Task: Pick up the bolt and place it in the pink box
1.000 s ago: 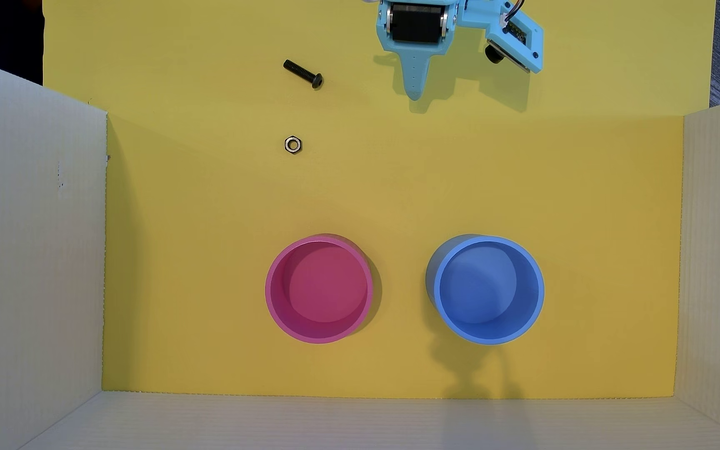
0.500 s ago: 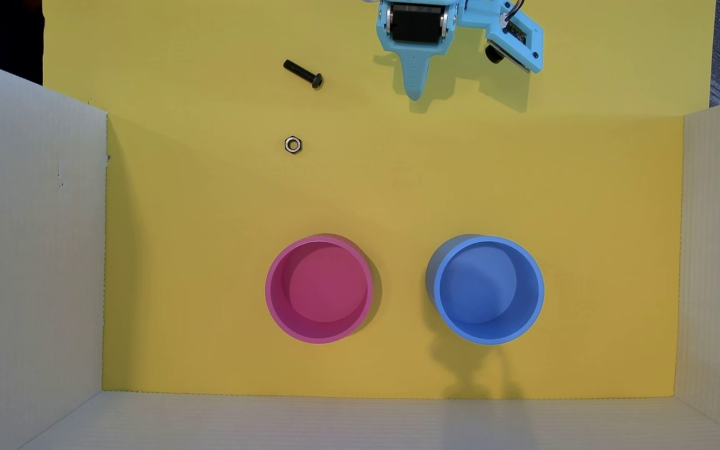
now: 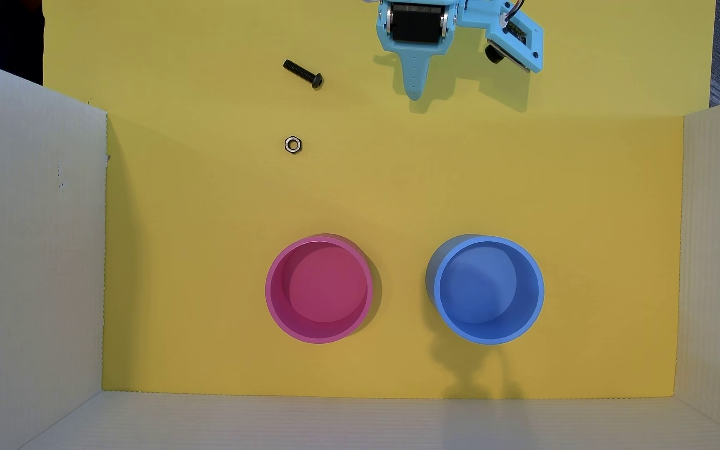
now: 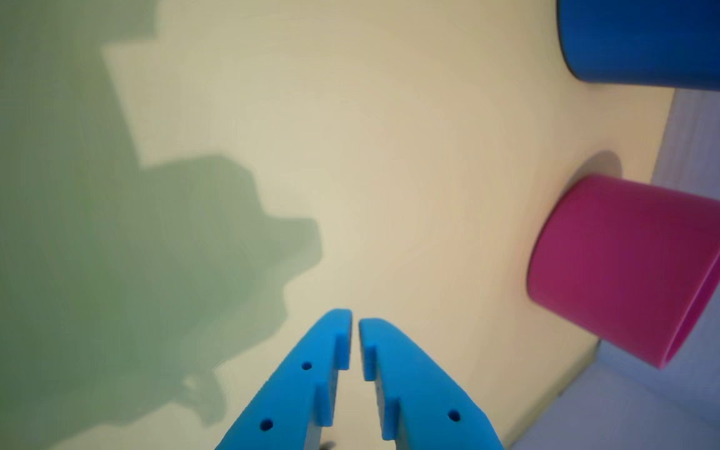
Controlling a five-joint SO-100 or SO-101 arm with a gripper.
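Note:
The black bolt (image 3: 303, 74) lies on the yellow mat at the upper middle of the overhead view, head toward the lower right. The pink box (image 3: 319, 289) stands upright and empty at the lower middle; it also shows in the wrist view (image 4: 629, 265) at the right. My light-blue gripper (image 3: 414, 93) hangs at the top of the overhead view, to the right of the bolt and apart from it. In the wrist view the gripper (image 4: 355, 320) has its fingertips nearly together with nothing between them. The bolt is out of the wrist view.
A silvery hex nut (image 3: 293, 144) lies below the bolt. A blue round container (image 3: 488, 290) stands right of the pink box, also in the wrist view (image 4: 654, 40). White corrugated walls (image 3: 29, 259) enclose the mat on the left, right and bottom.

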